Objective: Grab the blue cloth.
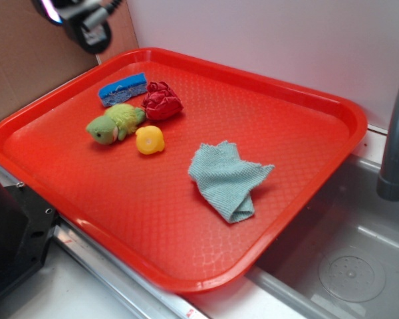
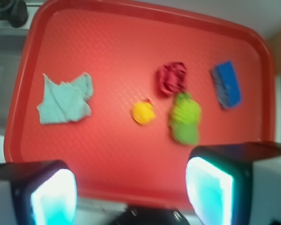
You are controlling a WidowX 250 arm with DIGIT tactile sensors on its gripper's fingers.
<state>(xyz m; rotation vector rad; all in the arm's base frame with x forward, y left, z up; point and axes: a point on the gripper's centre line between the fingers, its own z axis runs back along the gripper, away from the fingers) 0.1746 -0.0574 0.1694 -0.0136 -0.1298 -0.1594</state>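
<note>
Nothing of the grab is looking done yet. The pale teal-blue woven cloth (image 1: 228, 179) is lying crumpled and untouched on the red plastic tray (image 1: 186, 232), right of centre in the exterior frame and at the left in the wrist frame. The gripper (image 2: 131, 187) is hanging high above the tray, its two glowing fingers (image 2: 54, 197) spread wide apart with nothing between them. The approach, descent and closing are all remaining. The arm is only showing as a dark piece cut off at the upper left of the exterior frame. The wrist picture is blurring, so the weave is not readable there. The bright blue rectangular sponge (image 1: 123, 88), red crumpled ball (image 1: 161, 101), green plush toy (image 1: 115, 124) and yellow rubber duck (image 1: 149, 140) are sitting clustered well apart from the cloth.
</note>
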